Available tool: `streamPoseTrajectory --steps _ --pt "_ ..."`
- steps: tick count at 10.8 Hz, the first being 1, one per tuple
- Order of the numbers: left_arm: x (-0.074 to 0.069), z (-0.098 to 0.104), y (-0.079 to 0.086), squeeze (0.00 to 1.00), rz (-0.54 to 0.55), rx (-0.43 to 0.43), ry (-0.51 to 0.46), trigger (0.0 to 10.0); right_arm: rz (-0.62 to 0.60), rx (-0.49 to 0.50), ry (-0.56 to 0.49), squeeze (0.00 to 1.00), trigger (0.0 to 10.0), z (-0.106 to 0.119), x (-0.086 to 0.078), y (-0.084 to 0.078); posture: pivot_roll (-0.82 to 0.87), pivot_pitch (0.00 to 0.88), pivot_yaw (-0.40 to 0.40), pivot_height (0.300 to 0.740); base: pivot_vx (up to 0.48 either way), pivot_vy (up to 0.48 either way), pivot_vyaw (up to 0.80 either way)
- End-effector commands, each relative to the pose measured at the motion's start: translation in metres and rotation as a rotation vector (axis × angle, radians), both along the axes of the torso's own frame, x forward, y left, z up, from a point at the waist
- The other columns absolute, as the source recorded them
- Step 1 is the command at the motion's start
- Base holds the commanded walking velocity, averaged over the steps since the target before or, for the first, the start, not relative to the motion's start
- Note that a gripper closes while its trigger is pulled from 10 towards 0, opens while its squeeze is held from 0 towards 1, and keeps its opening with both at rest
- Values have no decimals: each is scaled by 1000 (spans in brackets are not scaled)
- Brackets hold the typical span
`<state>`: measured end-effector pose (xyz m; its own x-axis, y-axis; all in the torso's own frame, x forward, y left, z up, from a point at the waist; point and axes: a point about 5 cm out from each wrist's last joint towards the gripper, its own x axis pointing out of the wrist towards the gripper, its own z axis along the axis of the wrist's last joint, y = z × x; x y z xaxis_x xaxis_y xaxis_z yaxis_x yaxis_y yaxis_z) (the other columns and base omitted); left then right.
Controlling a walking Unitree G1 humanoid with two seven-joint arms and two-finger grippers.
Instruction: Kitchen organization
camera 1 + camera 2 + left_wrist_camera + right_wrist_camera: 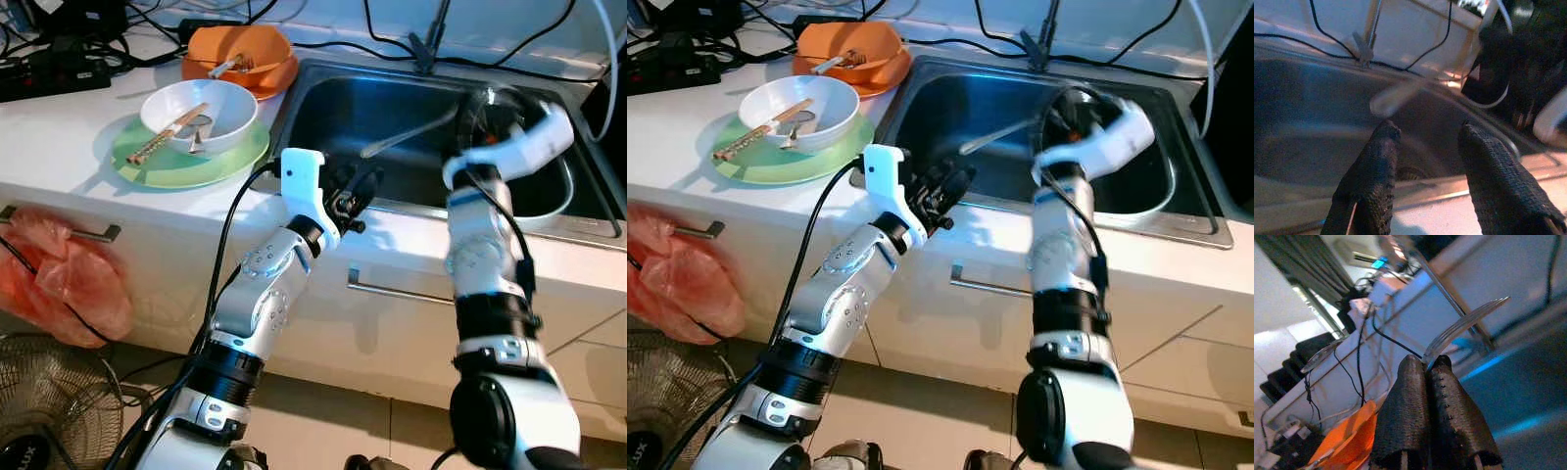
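My right gripper [1429,364] is pinched tight on a fork [1464,325] above the sink [323,108], my left gripper [1425,134] waits open at the sink's front edge, so I lower the fork slowly and level.

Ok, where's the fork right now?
The fork is pinched in the right gripper, held over the sink, right of the bowls.
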<state>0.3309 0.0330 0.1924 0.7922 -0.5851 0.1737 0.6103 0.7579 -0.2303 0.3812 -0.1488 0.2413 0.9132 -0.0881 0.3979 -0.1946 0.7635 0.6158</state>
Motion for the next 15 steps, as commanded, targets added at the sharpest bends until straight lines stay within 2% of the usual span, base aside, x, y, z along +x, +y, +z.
streamPoseTrajectory --steps 1,2,4,7,10,12,13,15 --pt "-1 -6 1 0 5 42 13 10000 -25 -52 -33 0 10000 10 1 2 197 90 -36 740 0 0 0" --pt "0 -9 3 0 21 64 20 10000 -35 -87 -41 0 10000 11 2 5 196 91 -37 740 0 0 0" --pt "10 -20 26 0 146 155 55 10000 -59 -253 -48 0 10000 12 7 14 201 92 -39 740 0 0 0" --pt "12 -19 44 0 189 216 14 10000 -52 -401 -46 0 10000 4 10 20 213 94 -45 740 0 0 0" --pt "11 -17 45 0 183 223 2 10000 -43 -464 -33 0 10000 -6 12 27 218 90 -46 740 0 0 0" --pt "8 -15 40 0 153 226 -16 10000 12 -569 -8 0 10000 -27 10 40 225 83 -48 740 0 0 0" --pt "6 -15 36 0 139 221 -19 10000 36 -593 20 0 10000 -41 7 45 230 81 -49 740 0 0 0" --pt "4 -13 33 0 119 208 -28 10000 37 -595 25 0 10000 -46 6 47 227 76 -47 740 0 0 0"
